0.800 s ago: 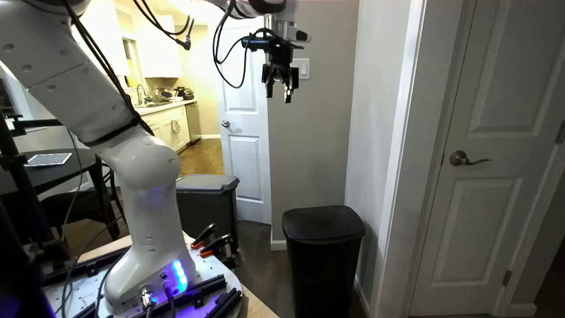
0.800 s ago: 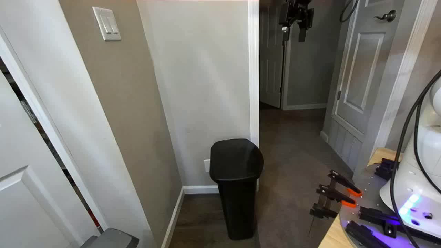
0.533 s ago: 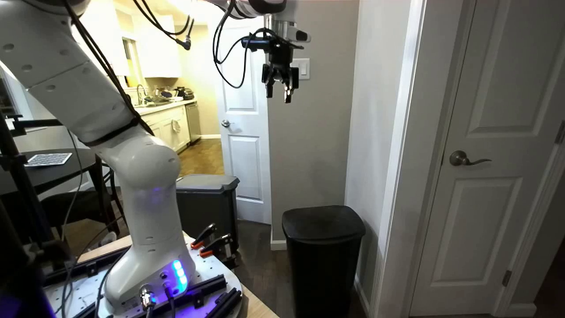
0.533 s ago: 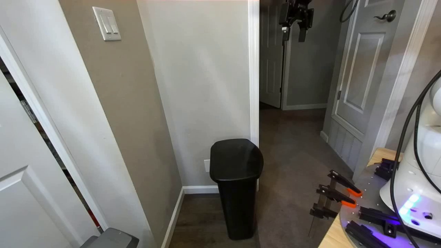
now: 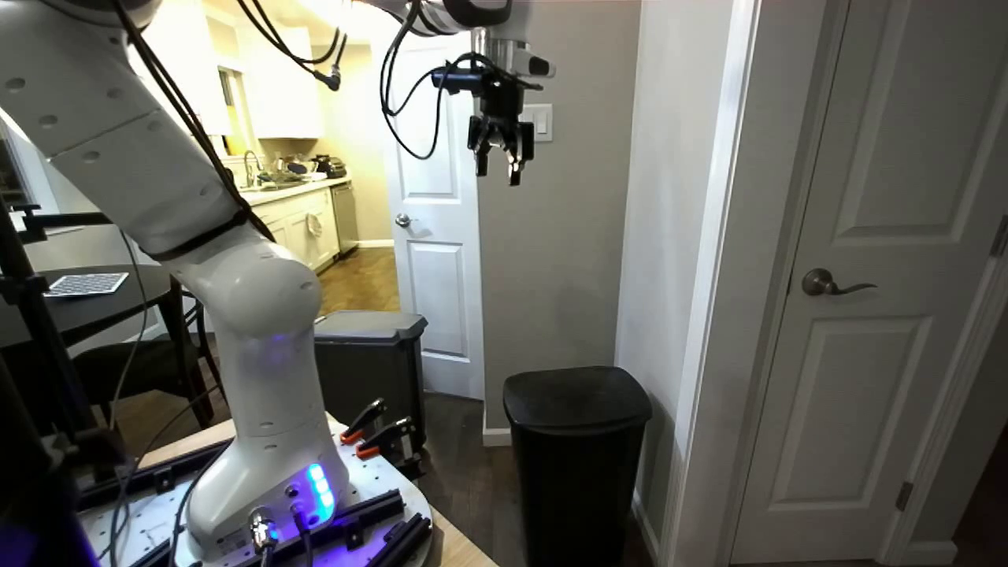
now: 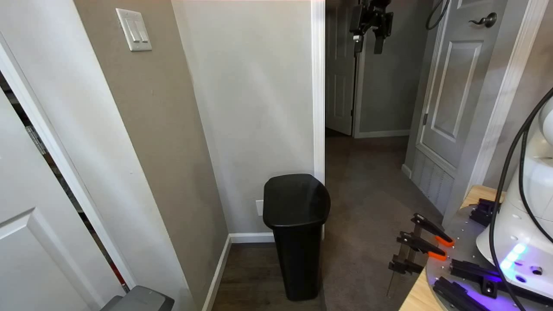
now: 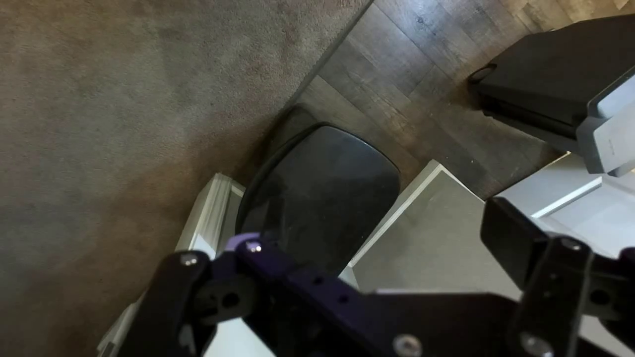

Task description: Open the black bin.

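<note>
My black two-fingered claw point(image 5: 498, 175) is hanging wide above the tall black plastic bin point(image 5: 579, 465); if descending askew, I'd be toppling it.

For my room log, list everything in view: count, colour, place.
black bin: one, black, by white wall
grey bin: one, dark grey, by kitchen door
doors: at least three, white, around room
switch plate: one, white, beige wall
table: one, dark, beyond arm
chairs: count unclear, dark, by table
kitchen cabinets: several, white, background
stand: one, tan and grey, under arm
clamps: two, black and orange, stand's edge
cables: several, black, along arm
arm: one, white, on stand
gripper: one, black, higher than black bin
</note>
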Controlling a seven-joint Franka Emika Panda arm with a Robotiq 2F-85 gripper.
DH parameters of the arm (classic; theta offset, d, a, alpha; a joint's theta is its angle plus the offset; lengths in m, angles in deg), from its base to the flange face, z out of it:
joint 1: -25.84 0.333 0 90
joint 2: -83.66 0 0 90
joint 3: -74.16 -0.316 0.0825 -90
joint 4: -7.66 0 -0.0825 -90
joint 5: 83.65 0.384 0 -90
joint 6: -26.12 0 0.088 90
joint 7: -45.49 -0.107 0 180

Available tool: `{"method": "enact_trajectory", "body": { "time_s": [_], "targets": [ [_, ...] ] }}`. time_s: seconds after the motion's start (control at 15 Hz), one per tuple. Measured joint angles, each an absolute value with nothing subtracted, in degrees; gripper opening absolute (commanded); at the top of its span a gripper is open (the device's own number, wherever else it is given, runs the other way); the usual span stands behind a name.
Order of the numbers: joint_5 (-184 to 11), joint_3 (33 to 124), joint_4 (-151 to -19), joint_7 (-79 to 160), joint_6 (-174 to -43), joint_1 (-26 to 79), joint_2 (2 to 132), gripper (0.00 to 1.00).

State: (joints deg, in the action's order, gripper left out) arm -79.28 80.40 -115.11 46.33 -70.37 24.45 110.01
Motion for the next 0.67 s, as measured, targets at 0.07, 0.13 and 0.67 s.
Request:
{"method": "enact_trajectory", "body": {
  "time_s": [0.07,0.13,0.67],
  "targets": [
    [-79.12,80.67,-115.91,46.99,-71.45,24.46,109.71,1.00],
    [-78.43,81.17,-117.04,48.15,-73.12,24.48,109.13,1.00],
    [-53.60,90.19,-125.64,72.75,-93.88,24.74,92.66,1.00]
  ]
}}
